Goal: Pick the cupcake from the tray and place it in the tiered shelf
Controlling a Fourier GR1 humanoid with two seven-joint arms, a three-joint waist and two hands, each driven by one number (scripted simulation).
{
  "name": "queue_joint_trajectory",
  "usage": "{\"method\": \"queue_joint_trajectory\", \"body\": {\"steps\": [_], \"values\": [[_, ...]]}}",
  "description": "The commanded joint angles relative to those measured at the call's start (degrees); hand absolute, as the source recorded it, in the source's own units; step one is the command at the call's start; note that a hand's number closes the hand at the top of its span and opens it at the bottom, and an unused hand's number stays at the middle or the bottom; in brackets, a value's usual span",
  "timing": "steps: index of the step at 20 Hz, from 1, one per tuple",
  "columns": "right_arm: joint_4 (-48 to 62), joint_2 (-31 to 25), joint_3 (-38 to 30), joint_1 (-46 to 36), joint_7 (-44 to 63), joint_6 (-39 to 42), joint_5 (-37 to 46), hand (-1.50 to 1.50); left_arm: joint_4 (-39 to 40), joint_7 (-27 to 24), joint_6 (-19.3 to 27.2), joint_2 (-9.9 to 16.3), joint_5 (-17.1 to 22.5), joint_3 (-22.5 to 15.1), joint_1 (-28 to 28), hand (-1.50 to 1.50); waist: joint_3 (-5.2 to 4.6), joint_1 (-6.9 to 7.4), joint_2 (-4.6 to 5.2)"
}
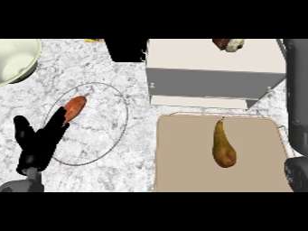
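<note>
Nearest, at the lower left, the robot's left hand [37, 143] rises from its grey forearm with black fingers straight and spread, pointing away over the counter; it holds nothing. Its fingertips overlap the near-left rim of a clear glass plate [113, 97], a thin oval outline on the speckled grey-white stone counter [89, 58]. On that plate lies an elongated orange-red sweet potato [73, 108], tilted, its near end just beside the fingertips (whether they touch it I cannot tell).

To the right, at the near edge, sits a flat tan rectangular tray [183, 153] with a pale raised rim. On it lies a brown-yellow pear [223, 150], stem pointing to the far side, fat end nearer.

Along the right edge a dark grey arm [306, 113] runs from far to near, bulky and out of reach of the tray's contents; the right hand itself does not show, so its fingers cannot be judged.

Just beyond the tray stands the cream-and-grey tiered shelf [209, 74], a lower cream ledge jutting toward the tray and a broad cream top tier above it. The brown cupcake with pale frosting [228, 44] sits at the far edge of the top tier, toward its right, partly cut off by the view.

At the far left a pale green round bowl [9, 61] rests on the counter, and a black block [126, 49] stands just left of the shelf.
</note>
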Motion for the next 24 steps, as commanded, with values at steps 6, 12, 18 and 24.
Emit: {"method": "queue_joint_trajectory", "body": {"steps": [6, 12, 18, 24], "values": [[-1.11, -6.09, -5.25, -1.93, 3.19, -8.71, -0.09, -1.50, -0.64, 1.40, 1.36, -1.46, -1.14, -0.87, 0.95, 0.00, -0.17, -0.04, 0.09], [-5.94, -13.65, -10.50, 1.75, 6.88, -9.55, -1.06, -1.50, 0.43, 3.15, -0.21, -0.14, 0.69, 0.84, -0.52, 0.00, -0.16, -0.90, -0.08], [-14.33, -18.66, -17.80, 11.27, 8.01, -3.27, -11.54, -1.50, -0.07, 1.02, 0.98, -2.20, -0.49, -0.08, 0.92, 0.00, -0.12, -1.26, -0.21], [-17.58, -22.63, -21.10, 19.78, 4.77, 3.33, -20.81, -1.50, 3.12, -0.09, -2.04, 0.75, 0.60, 2.52, -0.59, 0.00, -0.15, -0.79, 0.00]]}}
